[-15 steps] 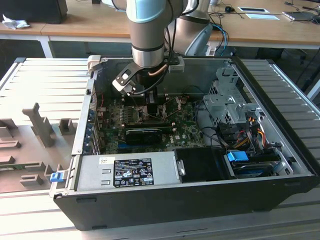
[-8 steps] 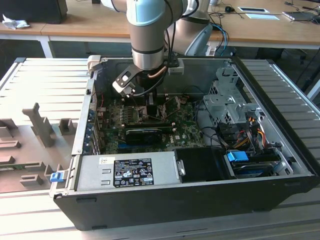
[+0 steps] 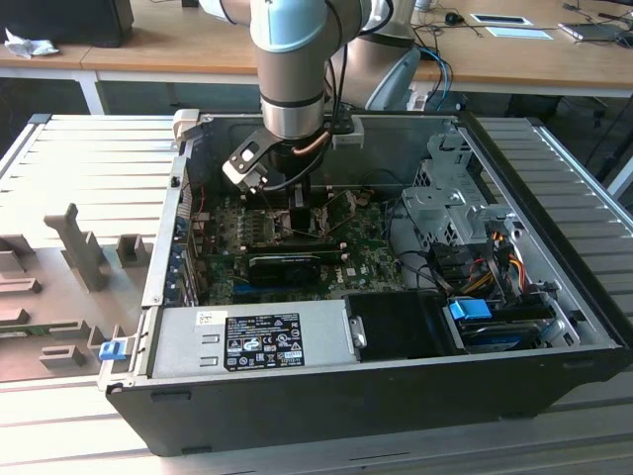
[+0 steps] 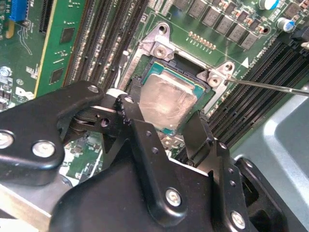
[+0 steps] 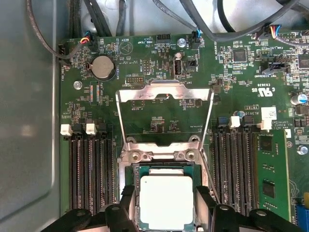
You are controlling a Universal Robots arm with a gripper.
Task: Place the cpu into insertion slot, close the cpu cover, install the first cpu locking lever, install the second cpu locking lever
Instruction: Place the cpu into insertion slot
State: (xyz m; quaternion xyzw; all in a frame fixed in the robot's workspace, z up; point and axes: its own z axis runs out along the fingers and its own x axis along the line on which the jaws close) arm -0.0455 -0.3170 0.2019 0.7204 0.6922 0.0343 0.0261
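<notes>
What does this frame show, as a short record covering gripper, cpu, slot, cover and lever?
gripper: down inside the case, straddling the cpu
cpu: silvery face up, flat within the slot; full seating can't be told
slot: dark edge visible beside the cpu
cover: swung open, clear of the slot
lever: thin rod angled out from the slot's corner
case: open, arm reaching in from above
progress: cover not yet closed
</notes>
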